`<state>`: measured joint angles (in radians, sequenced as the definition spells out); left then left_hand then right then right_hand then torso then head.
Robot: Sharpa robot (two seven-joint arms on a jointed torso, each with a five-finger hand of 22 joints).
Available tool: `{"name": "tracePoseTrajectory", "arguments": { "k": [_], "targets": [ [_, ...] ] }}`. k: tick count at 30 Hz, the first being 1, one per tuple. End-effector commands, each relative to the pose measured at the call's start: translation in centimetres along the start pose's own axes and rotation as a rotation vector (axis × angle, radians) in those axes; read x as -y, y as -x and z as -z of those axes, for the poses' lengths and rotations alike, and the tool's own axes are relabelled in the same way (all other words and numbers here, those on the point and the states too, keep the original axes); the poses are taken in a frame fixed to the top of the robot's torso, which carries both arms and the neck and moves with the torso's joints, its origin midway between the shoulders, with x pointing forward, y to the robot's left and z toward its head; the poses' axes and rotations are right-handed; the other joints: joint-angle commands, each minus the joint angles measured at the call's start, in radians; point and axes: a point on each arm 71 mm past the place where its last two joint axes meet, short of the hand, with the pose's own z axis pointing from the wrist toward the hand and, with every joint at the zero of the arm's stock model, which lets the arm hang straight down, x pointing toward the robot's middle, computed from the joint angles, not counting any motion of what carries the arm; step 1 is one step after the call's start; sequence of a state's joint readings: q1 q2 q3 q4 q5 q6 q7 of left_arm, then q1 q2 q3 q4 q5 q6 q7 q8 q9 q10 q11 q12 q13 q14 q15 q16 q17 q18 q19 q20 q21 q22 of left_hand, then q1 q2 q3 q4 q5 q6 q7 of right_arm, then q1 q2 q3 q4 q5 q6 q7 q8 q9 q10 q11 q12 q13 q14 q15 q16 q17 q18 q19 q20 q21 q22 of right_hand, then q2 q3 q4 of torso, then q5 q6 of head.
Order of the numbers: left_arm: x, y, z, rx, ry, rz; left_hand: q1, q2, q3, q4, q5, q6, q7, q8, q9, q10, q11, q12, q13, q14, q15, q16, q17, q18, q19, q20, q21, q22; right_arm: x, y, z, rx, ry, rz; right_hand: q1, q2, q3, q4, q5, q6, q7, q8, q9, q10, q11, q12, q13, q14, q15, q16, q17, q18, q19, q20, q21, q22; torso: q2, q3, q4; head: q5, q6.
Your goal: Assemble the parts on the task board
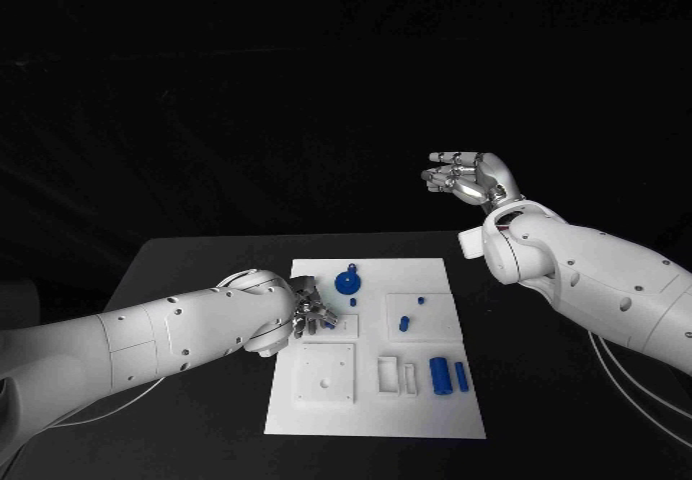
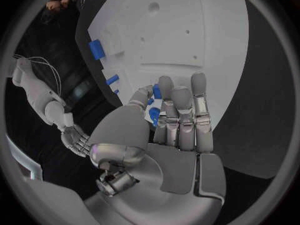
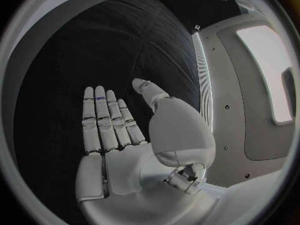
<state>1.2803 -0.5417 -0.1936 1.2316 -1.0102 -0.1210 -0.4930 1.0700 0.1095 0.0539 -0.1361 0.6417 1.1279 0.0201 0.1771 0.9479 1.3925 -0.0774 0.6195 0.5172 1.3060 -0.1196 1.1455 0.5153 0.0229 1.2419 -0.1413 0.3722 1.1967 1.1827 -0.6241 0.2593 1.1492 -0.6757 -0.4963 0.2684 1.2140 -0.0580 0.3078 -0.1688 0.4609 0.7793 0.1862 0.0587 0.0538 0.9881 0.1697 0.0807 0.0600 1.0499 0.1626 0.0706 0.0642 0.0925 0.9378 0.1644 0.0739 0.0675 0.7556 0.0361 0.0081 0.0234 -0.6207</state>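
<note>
The white task board point(image 1: 325, 410) lies in the middle of the black table. My left hand point(image 1: 306, 312) rests at the board's left edge and pinches a small blue part point(image 2: 154, 113) between thumb and fingers, low over the board point(image 2: 206, 30). A round blue part point(image 1: 348, 282) with a peg stands just beyond that hand. Two blue cylinders point(image 1: 438, 377) lie side by side near the board's right front. A small blue piece point(image 1: 405, 323) sits on the board just in front of the round blue part. My right hand point(image 1: 464, 178) hangs high beyond the table's far edge, its fingers point(image 3: 103, 120) straight and holding nothing.
A raised square block point(image 1: 326, 372) and a white rectangular frame point(image 1: 389, 374) occupy the board's front half. Bare black table point(image 1: 188, 265) runs to the left of the board and to its right point(image 1: 505, 330). White cables point(image 1: 635, 385) hang under my right arm.
</note>
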Motion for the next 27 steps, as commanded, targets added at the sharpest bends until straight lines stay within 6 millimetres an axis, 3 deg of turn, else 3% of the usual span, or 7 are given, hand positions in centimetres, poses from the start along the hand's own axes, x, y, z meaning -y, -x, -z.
{"name": "tracePoseTrajectory", "arguments": {
  "k": [1,7,27],
  "targets": [
    [0.02,-0.10,-0.04,-0.012,-0.001,-0.011,0.008,0.004,0.129,-0.123,0.004,0.031,-0.029,0.004,0.003,0.002,0.001,-0.003,-0.001,0.004,-0.002,-0.003,-0.001,-0.016,0.008,0.001,-0.008,0.007,0.01,-0.24,-0.03,-0.023,-0.003,-0.009,-0.002,0.008,0.002,-0.004,-0.002,-0.005,0.001,-0.006,-0.001,-0.008,0.002,0.004,-0.001,-0.006,0.000,-0.006,-0.001,0.013,-0.005,-0.001,-0.004,-0.002,0.000,0.0014,0.0009,0.000,0.001],
    [-0.11,-0.10,-0.10,-0.022,0.004,-0.013,0.009,0.005,0.130,-0.123,0.003,0.029,-0.028,0.004,0.003,0.001,0.001,-0.003,-0.001,0.003,-0.002,-0.003,-0.001,-0.016,0.011,0.001,-0.016,0.014,0.10,-0.49,-0.01,-0.031,-0.008,-0.013,-0.002,0.007,0.000,-0.006,-0.004,-0.006,0.001,-0.006,-0.001,-0.009,0.003,0.004,-0.001,-0.010,0.001,-0.006,-0.001,0.012,-0.009,0.000,-0.004,-0.002,0.001,0.0017,-0.0021,-0.002,0.001],
    [0.01,-0.36,-0.11,-0.053,0.005,-0.007,0.009,0.008,0.129,-0.122,-0.001,0.024,-0.027,0.007,0.005,-0.002,0.002,-0.001,-0.001,0.001,-0.001,-0.003,-0.002,-0.017,0.023,0.002,-0.052,0.048,0.29,-0.69,0.05,-0.038,-0.016,-0.016,-0.001,0.011,-0.005,-0.011,-0.004,-0.003,0.001,-0.006,-0.001,-0.008,0.002,0.005,-0.001,-0.011,0.002,-0.005,-0.001,0.012,-0.011,0.000,-0.004,-0.002,0.000,0.0015,-0.0020,0.000,0.000]
  ]
}}
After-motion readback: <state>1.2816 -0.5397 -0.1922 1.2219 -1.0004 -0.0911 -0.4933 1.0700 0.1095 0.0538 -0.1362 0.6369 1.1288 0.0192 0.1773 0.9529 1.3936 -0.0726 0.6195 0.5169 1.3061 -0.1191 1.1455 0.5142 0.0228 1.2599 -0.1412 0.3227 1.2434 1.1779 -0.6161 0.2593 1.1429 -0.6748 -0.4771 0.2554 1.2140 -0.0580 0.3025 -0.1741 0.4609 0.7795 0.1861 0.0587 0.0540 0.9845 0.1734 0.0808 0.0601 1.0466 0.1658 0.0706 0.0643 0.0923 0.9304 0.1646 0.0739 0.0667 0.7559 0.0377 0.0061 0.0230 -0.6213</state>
